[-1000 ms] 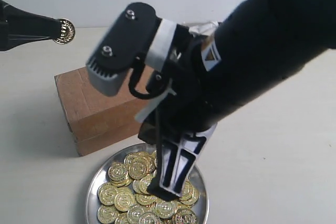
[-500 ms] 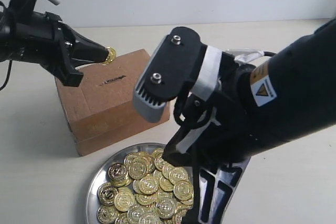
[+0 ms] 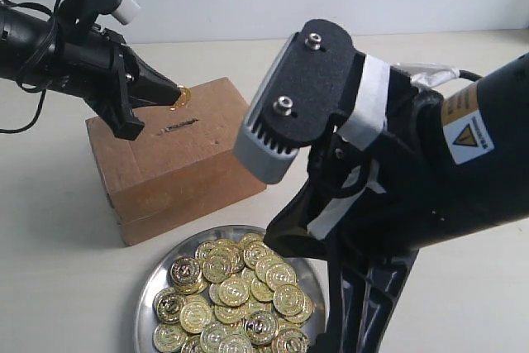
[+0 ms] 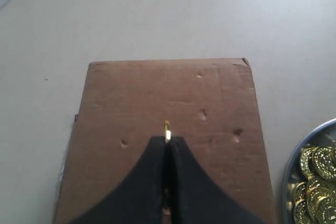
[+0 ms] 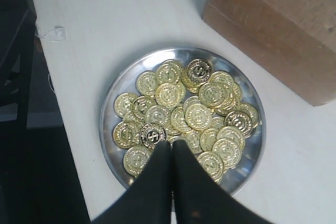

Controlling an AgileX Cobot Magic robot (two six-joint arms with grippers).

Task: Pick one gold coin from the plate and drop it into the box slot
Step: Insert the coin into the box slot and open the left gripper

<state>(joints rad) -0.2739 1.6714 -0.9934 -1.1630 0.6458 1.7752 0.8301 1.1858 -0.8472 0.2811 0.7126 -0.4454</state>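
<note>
Gold coin [image 3: 183, 97]: one small round gold-coloured coin hangs over the top face of the brown rectangular cardboard box [image 3: 186, 167], pinched at the tip of the left gripper [image 3: 175, 97]. It is near the box slot but not in it. Whether it touches the cardboard cannot be told.
Left gripper: the black tapered fingers [image 4: 149, 182] are pressed together on the coin. In the left wrist view only a thin bright edge of the coin [image 4: 167, 129] shows past the tips.
Box slot [image 3: 180, 126]: a short dark slit cut in the top face of the box, uncovered in the exterior view and just beside the held coin.
Plate [image 3: 142, 303]: a round shiny silver metal plate with a shallow raised rim lies on the pale table [image 3: 50, 270] in front of the box, close to it but not touching.
Coin heap [image 5: 194, 114]: many overlapping gold coins cover most of the plate's floor.
Right gripper [image 5: 169, 145]: the black fingers are closed against each other with nothing seen between them. The tips are over the heap, on the side of the plate away from the box. They are well clear of the coins.
Right arm [image 3: 463, 171]: a bulky black arm with a white band and a yellow warning label, to the right of the box in the exterior view.
</note>
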